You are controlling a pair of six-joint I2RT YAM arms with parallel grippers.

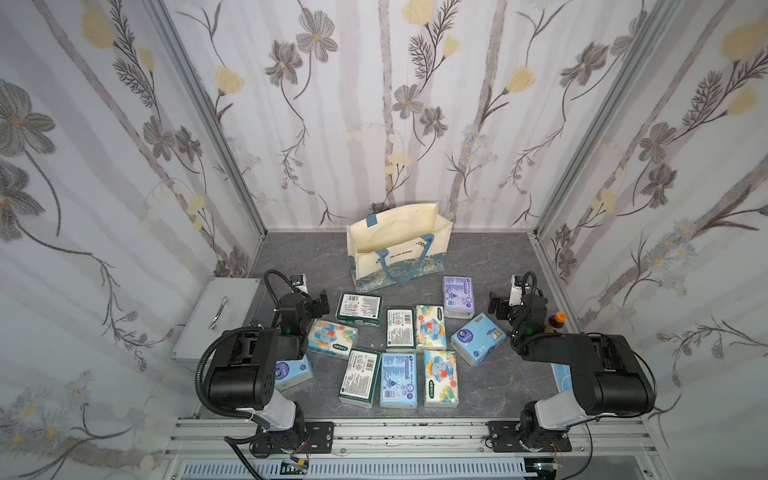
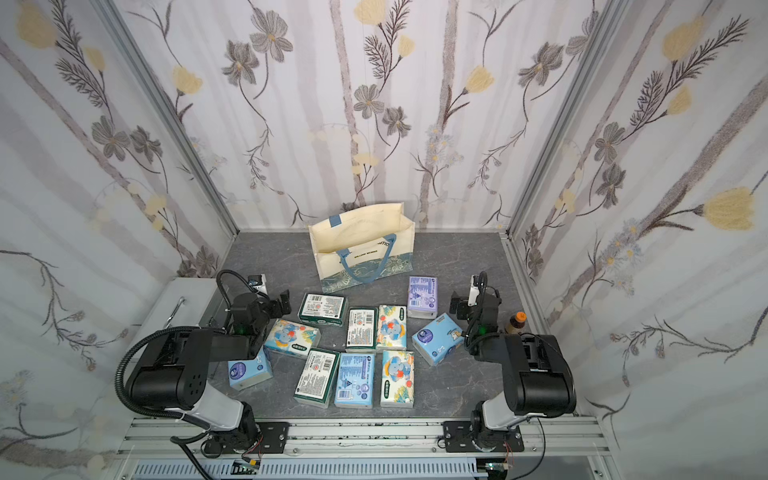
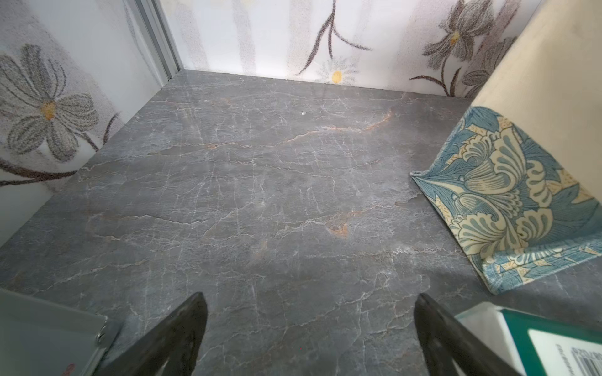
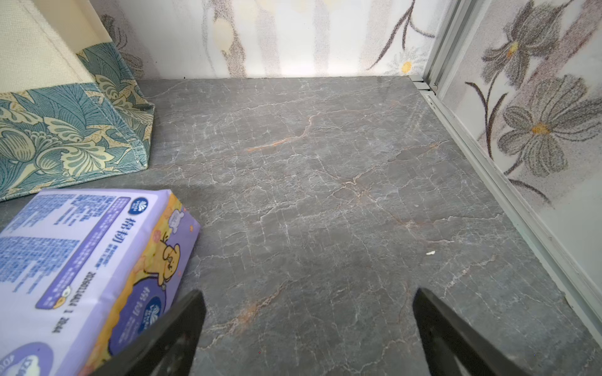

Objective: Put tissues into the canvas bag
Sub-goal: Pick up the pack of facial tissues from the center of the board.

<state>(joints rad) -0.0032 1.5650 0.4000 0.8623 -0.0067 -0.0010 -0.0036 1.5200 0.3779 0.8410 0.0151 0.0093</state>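
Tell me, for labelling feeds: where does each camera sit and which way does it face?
Top views: high above the near edge, looking down on the table, showing left arm, right arm.
Left wrist: behind the open left hand, facing the back wall.
Right wrist: behind the open right hand, facing likewise.
Shared: both wrists see the canvas bag.

And the left arm (image 1: 241,365) is covering much of a light blue plastic-wrapped tissue pack (image 1: 297,372), the right arm (image 1: 602,365) is hiding most of a flat blue packet (image 1: 563,380) and the foot of a small brown orange-capped bottle (image 1: 554,324), while the black lettering (image 1: 399,252) on the cream canvas bag (image 1: 365,264) is showing only in fragments.
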